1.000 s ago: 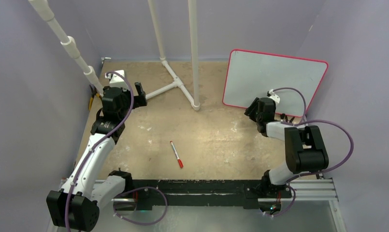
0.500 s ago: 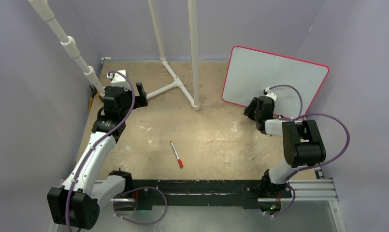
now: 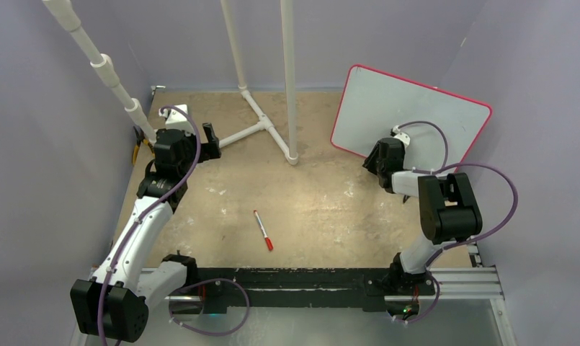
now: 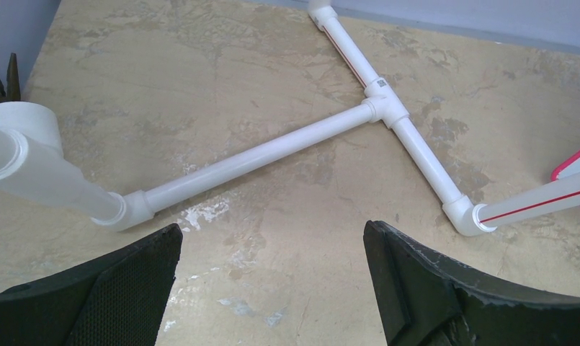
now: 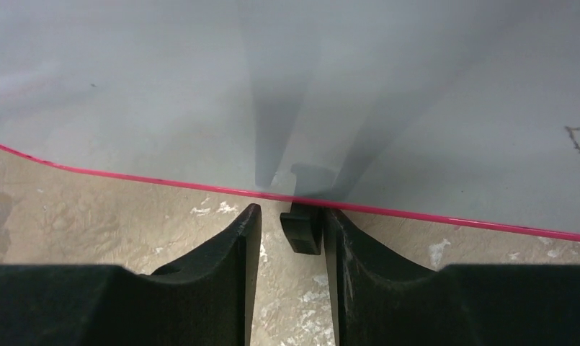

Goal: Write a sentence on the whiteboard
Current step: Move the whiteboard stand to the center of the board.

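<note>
Top external view showed us the whiteboard (image 3: 409, 108) standing on its long lower edge at the far right of the table (image 3: 315, 202), leaning back. Its face was turned toward the arm bases, and its long axis ran crosswise just beyond the right fingertips, right end slightly nearer the bases. The white pipe frame (image 4: 272, 148) lay ahead of the left gripper (image 4: 272, 238), whose fingers were spread wide and held nothing. The right gripper (image 5: 292, 209) had its fingers drawn narrow either side of the board's small black foot (image 5: 301, 231). A sliver of table showed on one side, so we could not tell whether they pinched it. The marker (image 3: 262, 229) lay well apart from both sets of fingers, on a diagonal axis with its red end toward the bases. We saw no sentence on the board, only a small dark mark (image 5: 573, 137). We judged the step to be positioning the board. The next move called for settling it steadily, then gripping the marker across its slim barrel.
</note>
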Robot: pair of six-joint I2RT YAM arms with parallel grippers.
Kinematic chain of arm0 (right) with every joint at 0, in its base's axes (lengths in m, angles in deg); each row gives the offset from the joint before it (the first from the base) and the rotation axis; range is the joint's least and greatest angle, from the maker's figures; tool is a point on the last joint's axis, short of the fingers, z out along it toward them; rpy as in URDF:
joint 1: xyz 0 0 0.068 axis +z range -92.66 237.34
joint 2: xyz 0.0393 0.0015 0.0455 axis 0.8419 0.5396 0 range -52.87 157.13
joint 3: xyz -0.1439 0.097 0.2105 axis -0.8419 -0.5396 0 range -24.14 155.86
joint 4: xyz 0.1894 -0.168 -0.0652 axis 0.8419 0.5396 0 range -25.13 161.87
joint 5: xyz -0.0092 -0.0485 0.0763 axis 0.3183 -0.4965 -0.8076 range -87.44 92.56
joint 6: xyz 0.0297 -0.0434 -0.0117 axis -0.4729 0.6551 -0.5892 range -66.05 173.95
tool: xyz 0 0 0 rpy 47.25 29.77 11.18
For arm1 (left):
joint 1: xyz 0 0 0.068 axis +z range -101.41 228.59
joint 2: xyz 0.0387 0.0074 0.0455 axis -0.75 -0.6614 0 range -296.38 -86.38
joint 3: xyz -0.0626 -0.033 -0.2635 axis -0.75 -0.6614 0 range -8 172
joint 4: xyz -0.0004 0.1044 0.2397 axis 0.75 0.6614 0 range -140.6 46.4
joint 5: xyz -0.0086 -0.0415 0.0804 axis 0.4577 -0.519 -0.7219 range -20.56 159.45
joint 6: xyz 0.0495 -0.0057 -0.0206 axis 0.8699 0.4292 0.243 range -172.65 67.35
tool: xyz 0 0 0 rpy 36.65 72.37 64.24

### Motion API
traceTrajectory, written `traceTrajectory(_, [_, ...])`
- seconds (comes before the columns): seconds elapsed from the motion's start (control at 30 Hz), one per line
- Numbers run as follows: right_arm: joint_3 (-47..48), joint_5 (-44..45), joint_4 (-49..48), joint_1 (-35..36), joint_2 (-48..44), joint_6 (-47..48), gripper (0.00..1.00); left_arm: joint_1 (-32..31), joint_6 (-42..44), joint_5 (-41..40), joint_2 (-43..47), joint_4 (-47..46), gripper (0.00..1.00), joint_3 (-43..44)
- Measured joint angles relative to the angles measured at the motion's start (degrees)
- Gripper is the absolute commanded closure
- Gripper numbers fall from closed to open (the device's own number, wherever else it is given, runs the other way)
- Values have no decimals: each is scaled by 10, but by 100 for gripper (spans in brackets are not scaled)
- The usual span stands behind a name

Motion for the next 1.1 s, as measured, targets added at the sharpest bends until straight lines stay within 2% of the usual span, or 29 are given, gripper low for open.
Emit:
traceTrajectory(0.2, [18, 9, 17, 0, 16, 0, 71, 0, -3, 0, 0, 0, 4, 0])
traceTrajectory(0.47, [18, 14, 21, 0, 16, 13, 100, 0, -3, 1, 0, 0, 4, 0])
traceTrajectory(0.77, [15, 10, 23, 8, 11, 36, 100, 0, -3, 3, 0, 0, 4, 0])
traceTrajectory(1.1, [-26, -3, 51, 86, -42, 32, 100, 0, -3, 5, 0, 0, 4, 0])
